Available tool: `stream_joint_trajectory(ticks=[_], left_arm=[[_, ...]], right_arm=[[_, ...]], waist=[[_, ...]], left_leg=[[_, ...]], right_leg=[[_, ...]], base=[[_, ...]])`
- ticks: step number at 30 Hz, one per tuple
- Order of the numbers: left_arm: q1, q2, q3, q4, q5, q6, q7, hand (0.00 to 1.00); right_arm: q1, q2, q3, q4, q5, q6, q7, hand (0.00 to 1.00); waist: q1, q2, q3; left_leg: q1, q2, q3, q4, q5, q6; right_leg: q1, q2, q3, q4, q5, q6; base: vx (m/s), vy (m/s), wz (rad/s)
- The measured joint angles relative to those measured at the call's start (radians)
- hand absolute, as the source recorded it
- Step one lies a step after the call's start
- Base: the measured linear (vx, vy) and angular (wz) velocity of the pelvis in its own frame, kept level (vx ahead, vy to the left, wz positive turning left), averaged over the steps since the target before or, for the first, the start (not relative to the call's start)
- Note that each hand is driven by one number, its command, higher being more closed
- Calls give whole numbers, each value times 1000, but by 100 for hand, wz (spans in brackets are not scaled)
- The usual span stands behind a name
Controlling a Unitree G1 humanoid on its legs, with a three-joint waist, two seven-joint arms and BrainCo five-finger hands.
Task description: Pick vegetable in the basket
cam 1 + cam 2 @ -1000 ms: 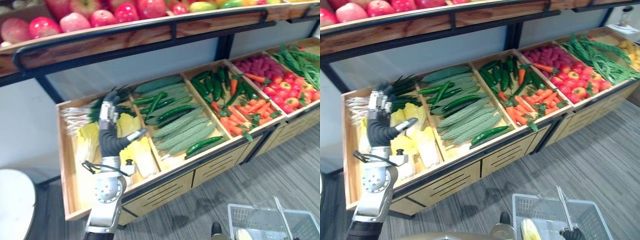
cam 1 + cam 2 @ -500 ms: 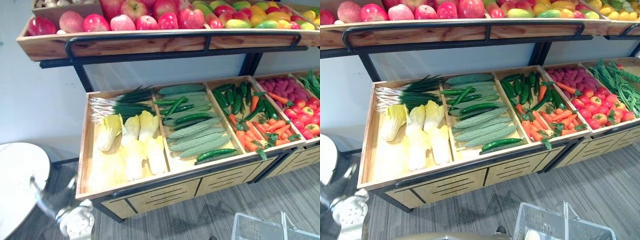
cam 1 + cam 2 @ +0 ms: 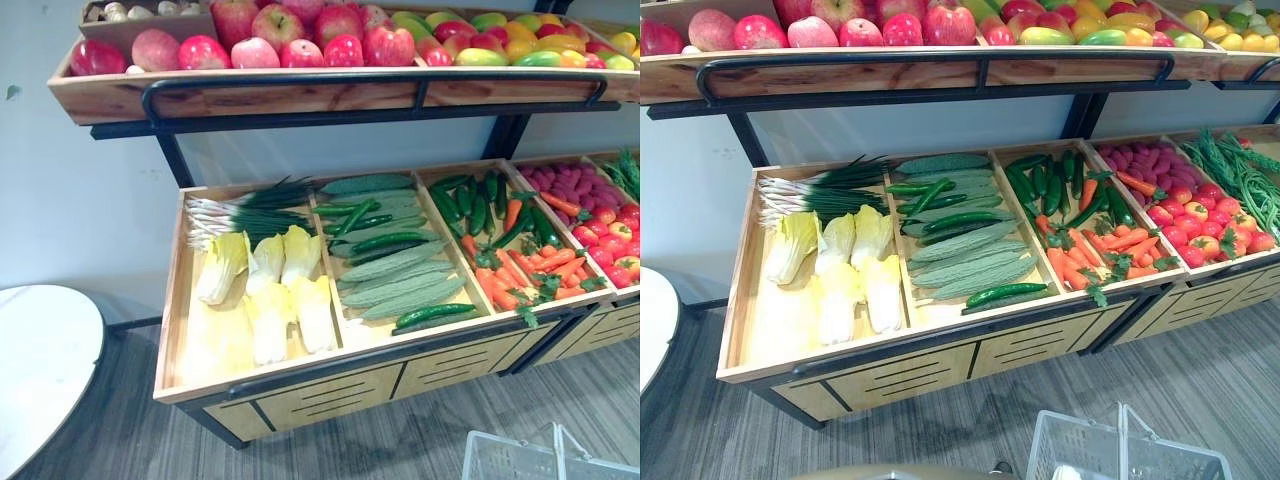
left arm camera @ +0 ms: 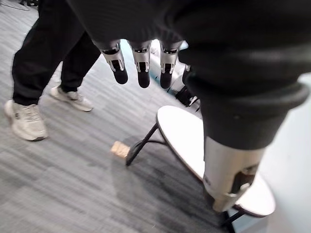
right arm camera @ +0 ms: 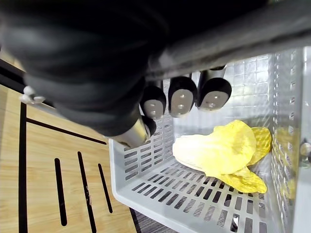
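Pale yellow cabbages lie in the leftmost bin of the wooden stall, below a bunch of scallions. The grey plastic basket stands low at the right. In the right wrist view my right hand has its fingers curled round the basket's handle, and one yellow cabbage lies in the basket. My left hand hangs over the grey floor with straight fingers and holds nothing.
Cucumbers and bitter gourds, peppers and carrots and tomatoes fill the other bins. A shelf of apples overhangs the stall. A round white table stands at the left. A person's legs stand beyond my left hand.
The camera has tilted up and shifted. My left arm, raised over the cabbages a second ago, has dropped out of the eye views.
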Motion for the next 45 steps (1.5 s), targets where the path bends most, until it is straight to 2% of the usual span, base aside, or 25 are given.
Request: stream_joint_trajectory(ticks=[2, 4, 5, 7, 8, 10, 14, 17, 22, 29, 32, 33, 35, 38, 40, 41, 42, 43, 44, 45], left_arm=[[0, -4, 0, 35, -37, 6, -93, 0], [0, -8, -26, 62, -38, 4, -228, 0], [0, -8, -41, 62, -37, 3, -262, 0], [0, -8, -133, 61, -36, -9, -404, 0], [0, -9, -155, 61, -36, -11, -433, 0], [-10, -10, -237, 61, -39, -31, -539, 0], [-10, -13, -319, 64, -38, -48, -632, 0], [-12, -14, -363, 84, -38, -48, -667, 0], [-10, -13, -397, 89, -38, -48, -673, 0], [-10, -11, -433, 88, -36, -48, -671, 0], [-10, -10, -464, 82, 39, -68, -672, 0], [-12, -9, -488, 70, 85, -78, -674, 0], [-22, -4, -521, 56, 103, -83, -677, 0], [-34, 23, -543, 48, 104, -65, -695, 0], [-29, 39, -540, 31, 131, -46, -707, 0], [-8, 41, -525, 15, 134, -40, -712, 0], [-5, 41, -512, 1, 133, -40, -713, 0], [-6, 49, -500, -5, 128, -39, -711, 0], [-11, 65, -490, -6, 120, -32, -703, 0], [-18, 78, -483, -8, 120, -29, -699, 0]], right_arm=[[-1, 0, 3, 0, -1, -2, 0, 100], [-1, -1, 11, 1, -3, -4, 0, 100], [-1, 0, 14, 1, -3, -5, 0, 100], [0, -1, 40, 1, -15, -7, -5, 100], [-1, 0, 45, 1, -17, -8, -5, 100], [-1, 1, 62, 1, -22, -11, -13, 100], [-3, 4, 82, 1, -24, -13, -43, 100], [-6, 4, 81, 1, -24, -19, -46, 100], [-6, 4, 81, 1, -22, -20, -46, 100], [-8, 7, 80, -2, -19, -17, -42, 100], [-15, 7, 77, -22, -9, -2, -39, 100], [-15, 9, 77, -44, 8, 3, -38, 100], [-4, 13, 76, -69, 20, 6, -38, 100], [4, 40, 76, -98, 22, 8, -38, 100], [3, 52, 79, -112, 19, 2, -31, 100], [-21, 49, 88, -128, 8, -3, -16, 100], [-48, 48, 93, -129, 3, -4, -4, 100], [-58, 47, 95, -125, 1, -6, 1, 100], [-67, 48, 103, -104, 3, -10, 1, 100], [-74, 48, 112, -97, 7, -12, 1, 100]], waist=[[1, 0, 0], [0, 3, 3], [0, 5, 4], [0, 4, 8], [0, 5, 9], [-1, 8, 11], [1, 17, 14], [-1, 19, 19], [0, 33, 31], [0, 32, 37], [-1, 34, 61], [-1, 31, 71], [-1, 21, 83], [-5, -2, 99], [-2, 1, 104], [5, 51, 110], [1, 42, 125], [-5, 42, 138], [-2, 15, 142], [-6, -8, 146]], left_leg=[[5, 0, 12, 0, 0, 0], [12, 0, 18, -2, 0, -1], [12, 0, 18, -2, 0, -1], [12, 0, 21, -2, 0, -1], [12, 0, 21, -2, 0, -1], [12, 2, 24, -4, -1, -2], [14, 10, 41, -4, -5, -8], [13, 12, 46, -6, -5, -9], [17, 14, 51, -15, -3, -13], [38, 17, 82, -21, -5, -20], [44, 23, 103, 23, -35, -18], [34, 26, 109, 56, -58, -15], [22, 23, 124, 102, -86, -8], [12, 19, 158, 143, -115, 8], [11, 35, 223, 162, -120, 14], [4, 76, 304, 152, -108, 35], [4, 92, 342, 149, -107, 36], [4, 95, 375, 150, -104, 37], [-9, 116, 434, 217, -119, 57], [-20, 121, 454, 269, -130, 56]], right_leg=[[-4, 2, 11, 0, 1, 2], [-2, 3, 18, 0, 1, 2], [-3, 3, 19, 0, 1, 2], [-3, 3, 22, 0, 1, 2], [-3, 3, 22, 0, 1, 2], [-4, 5, 25, 0, 1, 2], [-14, 15, 42, 0, 1, 2], [-19, 19, 49, 0, 1, 2], [-21, 24, 52, 0, 1, 2], [-22, 33, 76, 0, 0, 1], [-53, 24, 107, 84, -45, 9], [-83, 12, 120, 149, -73, 17], [-116, -7, 137, 210, -88, 24], [-144, -24, 161, 233, -65, 45], [-175, 2, 144, 211, 39, 36], [-183, 43, 111, 154, 137, 3], [-219, 36, 5, 312, 21, -87], [-248, 8, -70, 497, -97, -114], [-250, -28, -136, 655, -172, -130], [-258, -27, -159, 644, -146, -154]], base=[[-23, -15, -15], [-21, -15, -10], [-25, -18, -5], [0, 0, 0], [-26, -20, -3], [-25, -22, -4], [-13, -30, -12], [-4, -23, -7], [0, -4, -1], [-11, -26, -12], [-32, -7, -23], [-55, 12, -20], [-48, 31, -22], [-66, 69, -31], [-132, 103, -83], [-183, 104, -117], [-181, 83, -128], [-127, 40, -126], [-45, 11, -117], [-53, 2, -134]])
